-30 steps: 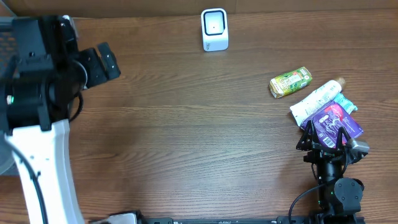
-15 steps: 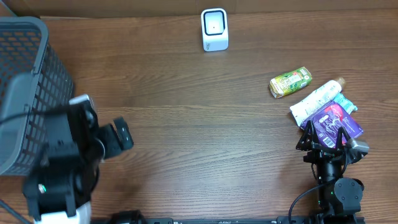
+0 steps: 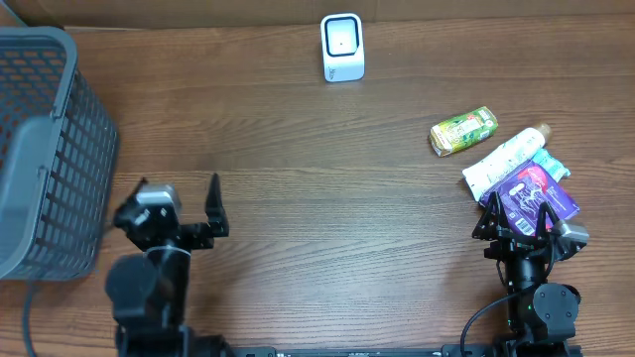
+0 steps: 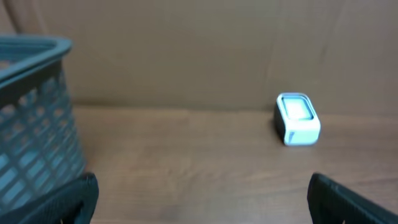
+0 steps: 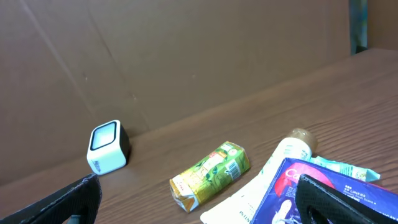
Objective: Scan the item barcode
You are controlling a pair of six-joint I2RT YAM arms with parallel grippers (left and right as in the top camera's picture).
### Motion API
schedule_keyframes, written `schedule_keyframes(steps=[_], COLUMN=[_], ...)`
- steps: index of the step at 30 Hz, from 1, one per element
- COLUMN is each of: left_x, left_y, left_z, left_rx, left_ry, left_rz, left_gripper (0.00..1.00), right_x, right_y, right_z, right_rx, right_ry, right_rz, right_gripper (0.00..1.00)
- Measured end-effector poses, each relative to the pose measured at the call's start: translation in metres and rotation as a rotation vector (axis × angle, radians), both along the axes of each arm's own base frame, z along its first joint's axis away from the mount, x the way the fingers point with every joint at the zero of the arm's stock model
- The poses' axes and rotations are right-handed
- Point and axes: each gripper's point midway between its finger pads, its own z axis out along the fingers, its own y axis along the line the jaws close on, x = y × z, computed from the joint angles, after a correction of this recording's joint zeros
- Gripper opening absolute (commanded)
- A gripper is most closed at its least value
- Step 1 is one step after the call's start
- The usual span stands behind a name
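Both the left end effector (image 3: 175, 202) and right end effector (image 3: 518, 216) stand spread; basket (image 3: 67, 178) partly cropped.

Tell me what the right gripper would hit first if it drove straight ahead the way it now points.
Most likely the purple packet, which lies just ahead of the open right gripper. The white tube lies close beside it, and depth is unclear, so it might touch that too.
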Motion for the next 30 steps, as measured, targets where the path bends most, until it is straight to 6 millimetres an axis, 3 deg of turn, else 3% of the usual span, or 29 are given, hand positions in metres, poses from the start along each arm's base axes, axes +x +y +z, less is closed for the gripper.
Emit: schedule_keyframes(steps=[7,19,26,30], left_x=[-0.008,-0.012,-0.011,-0.011], left_y=[-0.009,-0.009,-0.009,-0.008], left_z=[-0.044,-0.075,-0.090,-0.110], left_rx=[0.028,0.044,0.056,0.052], left_ry=[-0.077,-0.163,-0.123,-0.043], left_rz=[-0.049,-0.047,-0.047,-0.043], left_gripper=[1.00,0.99,1.00,0.99], right_x=[0.000,0.000,0.000,0.000], right_y=[0.000,0.000,0.000,0.000], right_z=[0.000,0.000,0.000,0.000], right_rx=[0.000,0.000,0.000,0.000], right_ry=[0.000,0.000,0.000,0.000], right_rz=[0.000,0.000,-0.001,0.000], right_gripper=[1.00,1.00,1.00,1.00])
